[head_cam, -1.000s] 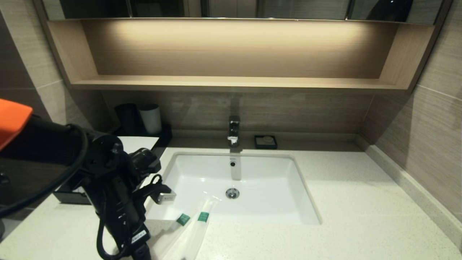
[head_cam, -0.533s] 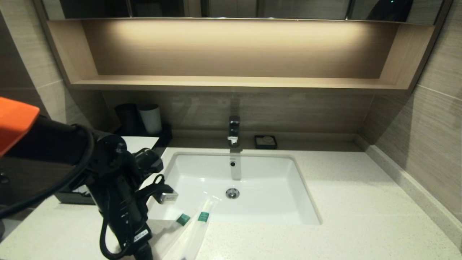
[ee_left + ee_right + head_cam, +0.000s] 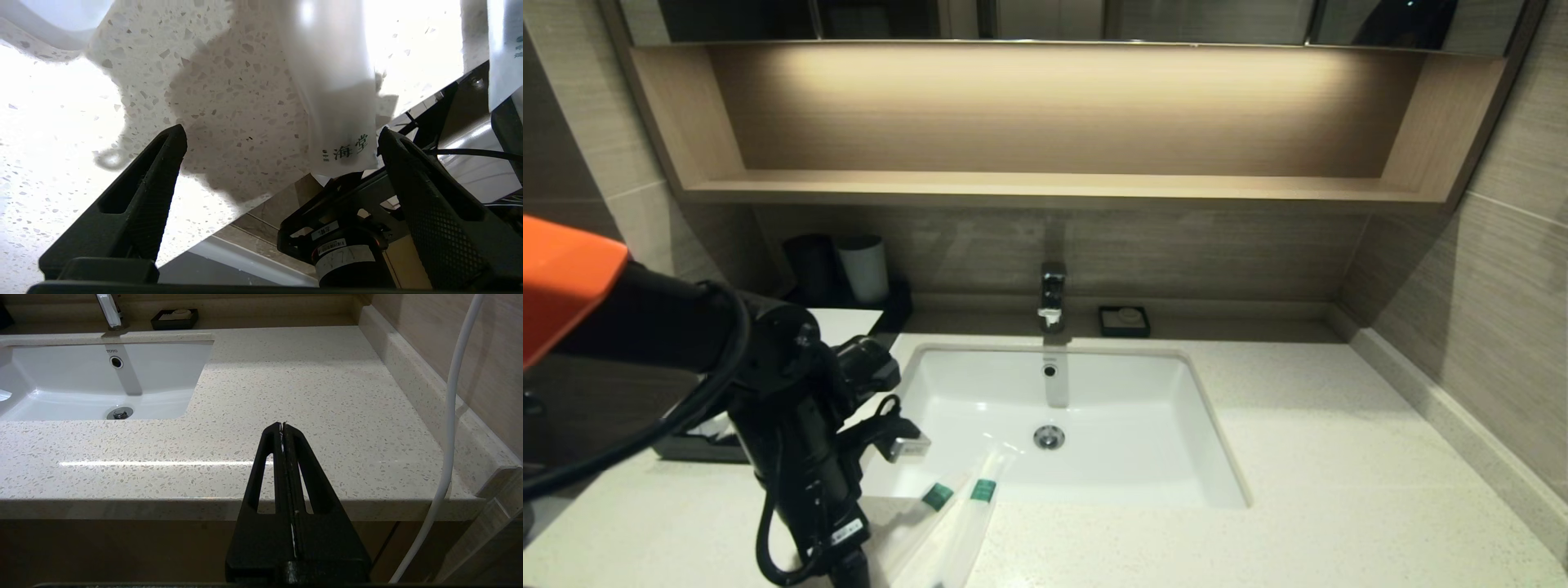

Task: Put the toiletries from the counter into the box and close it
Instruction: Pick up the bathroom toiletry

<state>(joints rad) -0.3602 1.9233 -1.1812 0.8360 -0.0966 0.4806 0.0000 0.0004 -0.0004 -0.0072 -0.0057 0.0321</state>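
Two translucent white sachets [image 3: 960,523] with green bands lie side by side on the cream speckled counter [image 3: 1298,490], in front of the sink; a third does not show. My left gripper [image 3: 282,136] is open just above the counter's front edge. The printed end of one sachet [image 3: 335,81] lies between its fingers, nearer one fingertip [image 3: 388,139], untouched. A second sachet [image 3: 504,41] lies beyond that finger. In the head view only the left arm [image 3: 800,457] shows. The box [image 3: 841,322] with its white top stands at the back left, mostly hidden by the arm. My right gripper [image 3: 282,425] is shut and empty before the counter's front edge.
The white sink [image 3: 1160,425] is set in the counter's middle, with a faucet [image 3: 1053,294] behind it. A small black soap dish [image 3: 1124,320] sits by the back wall. Two cups [image 3: 862,268] stand behind the box. A wooden shelf [image 3: 1054,186] hangs above.
My left arm has shifted a little to the right, toward the sachets. The sachets and the right arm have not moved.
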